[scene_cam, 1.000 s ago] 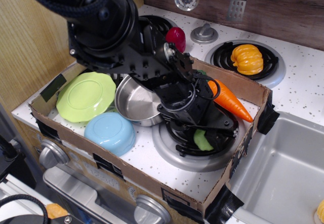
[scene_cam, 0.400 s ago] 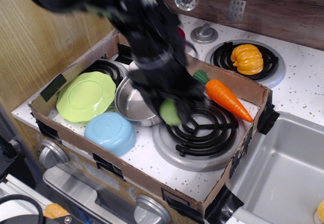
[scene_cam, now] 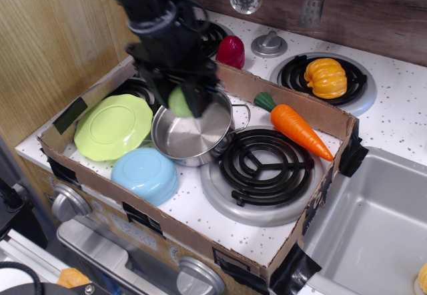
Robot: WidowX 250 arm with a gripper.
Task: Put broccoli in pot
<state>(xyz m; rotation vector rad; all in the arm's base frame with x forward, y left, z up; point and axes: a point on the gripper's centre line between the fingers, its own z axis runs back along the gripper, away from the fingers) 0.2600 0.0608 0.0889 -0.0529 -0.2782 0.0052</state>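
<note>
The black robot arm reaches down from the upper left, and its dark fingers (scene_cam: 179, 98) are closed around the small pale light-green plastic broccoli (scene_cam: 179, 102), which shows between them as a rounded lump. The broccoli is held in the air above the back left part of the shiny round stainless-steel pot (scene_cam: 189, 133), clear of its bottom; whether it touches the rim cannot be told. The pot sits inside a shallow open cardboard box (scene_cam: 280, 247) laid over the white speckled tabletop (scene_cam: 400, 111) of a toy stove, and its thin wire loop handle points right toward a black coil burner (scene_cam: 260, 166). Just left of the pot lies a flat lime-green plate (scene_cam: 112, 127), and in front of the pot, touching or nearly touching it, rests an upturned light-blue plastic bowl (scene_cam: 145, 174). An orange plastic carrot with a green top (scene_cam: 293, 127) lies along the box's far right side, well apart from the fingers. Behind the box stand a dark red rounded toy (scene_cam: 231, 51) and a yellow-orange pumpkin-shaped toy (scene_cam: 325, 77) on another burner.
</note>
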